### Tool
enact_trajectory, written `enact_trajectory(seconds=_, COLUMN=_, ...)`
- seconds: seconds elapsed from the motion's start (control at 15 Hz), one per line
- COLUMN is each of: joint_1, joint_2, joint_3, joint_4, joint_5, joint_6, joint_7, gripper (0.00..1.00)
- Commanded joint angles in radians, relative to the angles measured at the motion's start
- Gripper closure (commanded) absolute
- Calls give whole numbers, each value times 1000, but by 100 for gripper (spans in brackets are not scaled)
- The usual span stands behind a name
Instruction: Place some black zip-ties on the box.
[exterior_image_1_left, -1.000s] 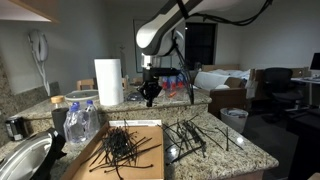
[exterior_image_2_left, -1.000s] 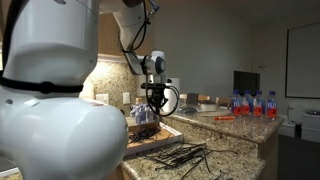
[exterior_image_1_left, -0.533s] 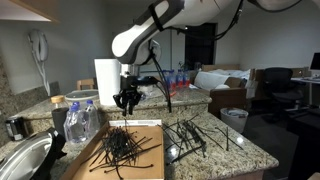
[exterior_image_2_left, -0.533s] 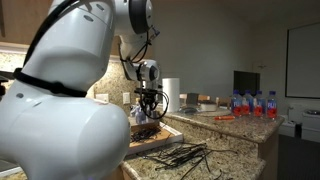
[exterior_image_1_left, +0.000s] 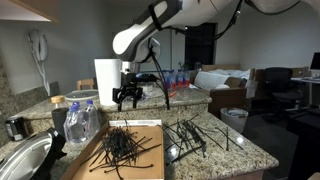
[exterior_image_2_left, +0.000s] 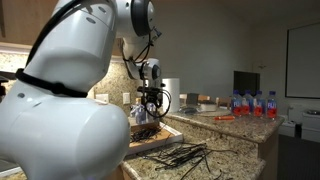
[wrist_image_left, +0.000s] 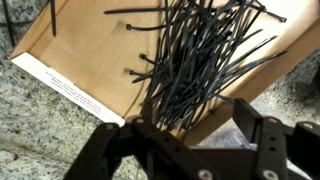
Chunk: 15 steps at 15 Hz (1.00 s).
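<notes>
A flat cardboard box (exterior_image_1_left: 146, 165) lies on the granite counter with a heap of black zip-ties (exterior_image_1_left: 122, 147) on it. My gripper (exterior_image_1_left: 125, 98) hangs a little above the box's far end, jaws open and nothing between them. An exterior view from the side shows the gripper (exterior_image_2_left: 150, 108) over the box (exterior_image_2_left: 158, 136). In the wrist view the box (wrist_image_left: 80, 40) and its zip-ties (wrist_image_left: 200, 50) lie straight below the open gripper (wrist_image_left: 195, 122). More black zip-ties (exterior_image_1_left: 196, 135) lie loose on the counter beside the box.
A paper towel roll (exterior_image_1_left: 108, 81) stands behind the gripper. A bag of water bottles (exterior_image_1_left: 80, 121) and a metal pan or lid (exterior_image_1_left: 25, 160) sit beside the box. More bottles (exterior_image_2_left: 252, 104) line the far counter. The loose zip-ties (exterior_image_2_left: 186, 155) lie near the counter's front edge.
The gripper swung from beside the paper towel roll to above the box, then its jaws spread from shut to open. The arm is still moving.
</notes>
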Motion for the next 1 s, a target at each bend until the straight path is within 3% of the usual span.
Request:
enact_trajectory(seconds=0.0, joint_1=-30, joint_2=-96, joint_3=-25, joint_4=-138, joint_5=12, joint_6=21, joint_7=25, gripper=0)
enact_trajectory(seconds=0.67, joint_1=-169, joint_2=-341, joint_3=-137, joint_4=-557, joint_5=134, joint_6=67, joint_7=136, gripper=0)
enact_trajectory(seconds=0.87, joint_1=-197, joint_2=-404, joint_3=-164, joint_4=-624, joint_5=113, joint_6=72, joint_7=172, gripper=0)
enact_trajectory(seconds=0.93, joint_1=-189, joint_2=-325, joint_3=-153, joint_4=-549, joint_5=108, joint_6=59, joint_7=130, gripper=0)
